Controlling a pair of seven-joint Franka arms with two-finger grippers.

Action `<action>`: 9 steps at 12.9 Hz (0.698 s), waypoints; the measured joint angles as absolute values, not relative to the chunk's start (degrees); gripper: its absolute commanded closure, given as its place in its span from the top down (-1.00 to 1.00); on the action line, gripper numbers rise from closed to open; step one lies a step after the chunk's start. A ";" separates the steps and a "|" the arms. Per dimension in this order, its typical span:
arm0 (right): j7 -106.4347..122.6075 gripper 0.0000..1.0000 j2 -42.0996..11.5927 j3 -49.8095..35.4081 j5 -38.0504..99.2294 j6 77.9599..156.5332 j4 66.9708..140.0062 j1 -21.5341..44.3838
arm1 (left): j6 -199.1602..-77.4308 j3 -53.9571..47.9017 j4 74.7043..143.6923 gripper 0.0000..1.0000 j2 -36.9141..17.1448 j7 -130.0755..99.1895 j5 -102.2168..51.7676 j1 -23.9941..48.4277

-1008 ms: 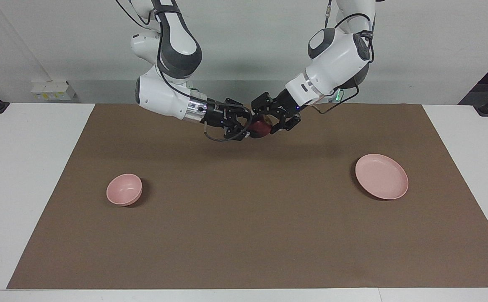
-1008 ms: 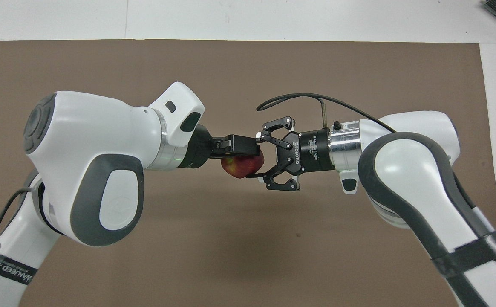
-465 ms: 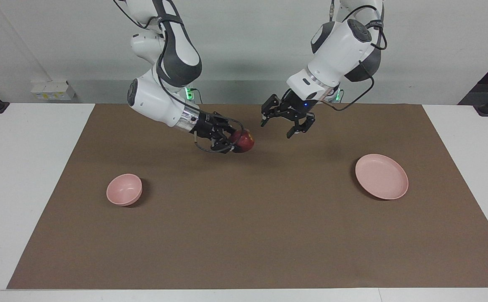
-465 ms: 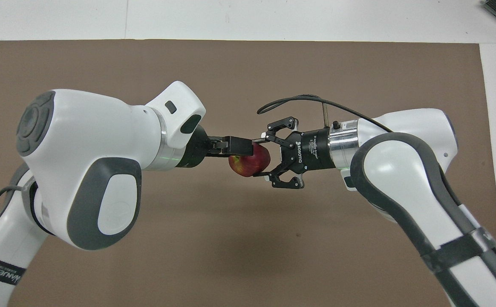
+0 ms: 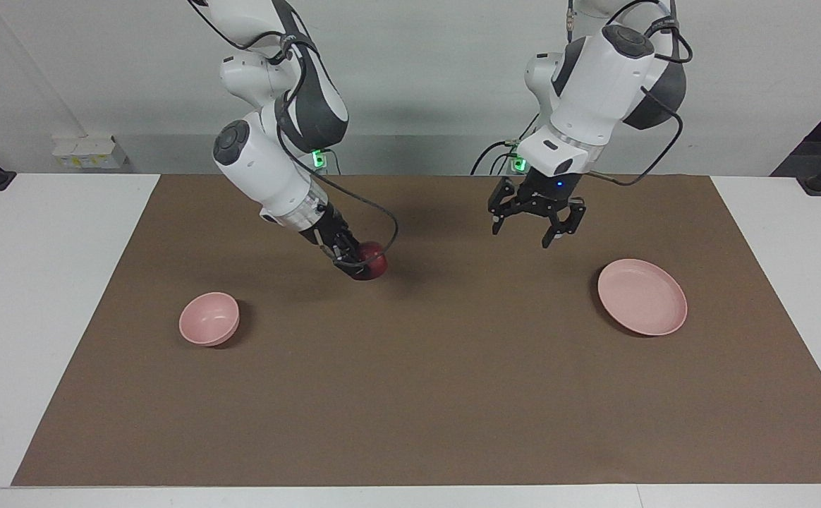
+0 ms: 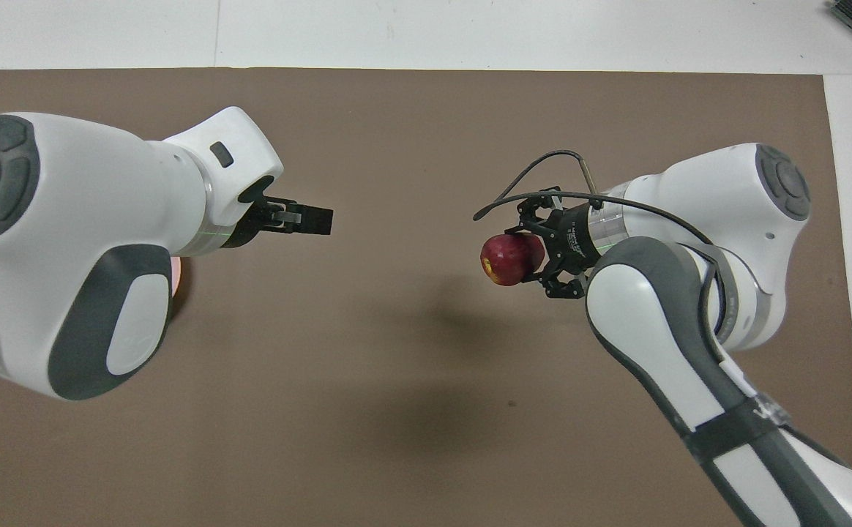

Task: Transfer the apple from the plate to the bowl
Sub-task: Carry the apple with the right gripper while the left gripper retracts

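Observation:
The dark red apple (image 5: 374,262) is held in my right gripper (image 5: 362,269), which is shut on it in the air over the brown mat, between the mat's middle and the bowl. It also shows in the overhead view (image 6: 508,260) in the right gripper (image 6: 527,256). The small deep pink bowl (image 5: 209,319) stands toward the right arm's end and is hidden in the overhead view. The flat pink plate (image 5: 642,296) lies bare toward the left arm's end. My left gripper (image 5: 532,229) is open and holds nothing, raised over the mat beside the plate (image 6: 316,219).
A brown mat (image 5: 424,395) covers most of the white table (image 5: 44,296). A white socket box (image 5: 89,152) sits by the wall at the right arm's end. Both arms' bulky elbows hang over the mat.
The apple has stayed in the right gripper. The right gripper has carried it down and toward the bowl's end. The left gripper has drawn back toward the plate.

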State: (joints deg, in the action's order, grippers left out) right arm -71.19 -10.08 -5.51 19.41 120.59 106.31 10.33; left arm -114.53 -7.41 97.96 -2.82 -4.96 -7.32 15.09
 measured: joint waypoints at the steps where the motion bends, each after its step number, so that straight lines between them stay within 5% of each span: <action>1: -69.60 -1.00 -10.80 -5.50 12.75 120.59 105.46 10.23 | -112.14 -7.37 96.50 1.00 -2.76 -2.46 -6.68 13.42; 9: -46.84 -1.00 -11.91 -5.19 -13.76 123.41 105.96 -0.29 | -94.30 -7.21 87.63 1.00 -0.73 4.19 -4.47 5.52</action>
